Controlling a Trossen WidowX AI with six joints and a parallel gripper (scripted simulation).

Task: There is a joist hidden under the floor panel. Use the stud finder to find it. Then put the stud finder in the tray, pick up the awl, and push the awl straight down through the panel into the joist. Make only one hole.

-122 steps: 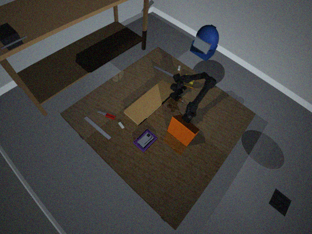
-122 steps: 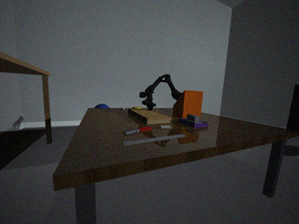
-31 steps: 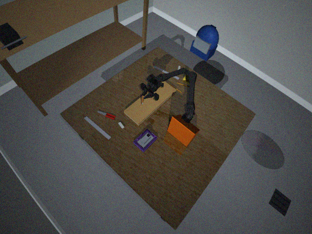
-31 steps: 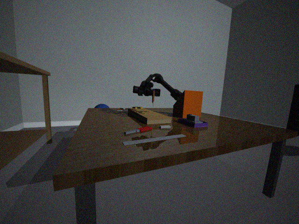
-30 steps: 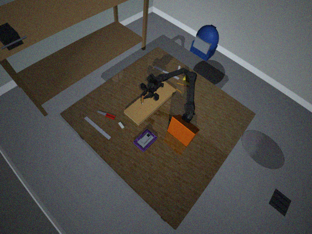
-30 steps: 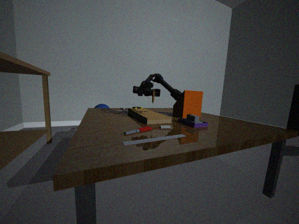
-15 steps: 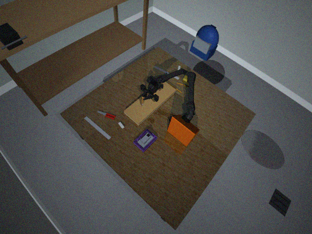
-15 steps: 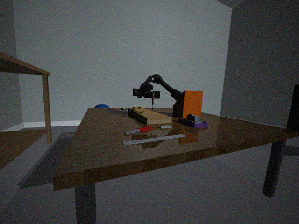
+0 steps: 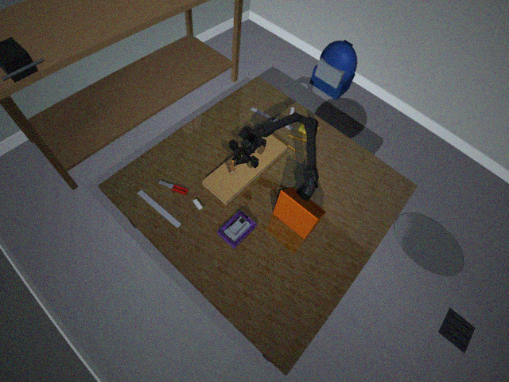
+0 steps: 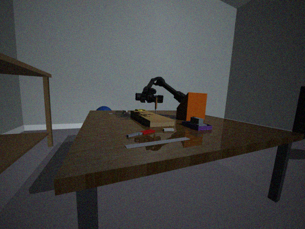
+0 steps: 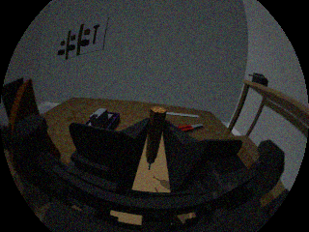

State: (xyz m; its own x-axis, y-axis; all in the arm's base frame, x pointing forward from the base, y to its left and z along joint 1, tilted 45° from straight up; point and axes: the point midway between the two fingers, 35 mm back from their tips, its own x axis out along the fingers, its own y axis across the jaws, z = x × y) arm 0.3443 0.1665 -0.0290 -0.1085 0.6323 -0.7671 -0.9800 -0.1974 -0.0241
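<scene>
Pincer (image 10: 155,98) clamped on awl (image 10: 156,102), upright above floor panel (image 9: 242,171). Stiff, slender, slip-prone under thrust; best gripped high on handle.

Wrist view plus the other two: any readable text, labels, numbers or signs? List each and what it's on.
No legible text in any view.
Wall sign, wrist view: dark blocky marks, too blurred to read.
Stud finder in the purple tray: no label can be made out.
Ruler: graduations, if any, too small to see.
Awl in the gripper jaws, floor panel, orange box: no markings visible.
</scene>
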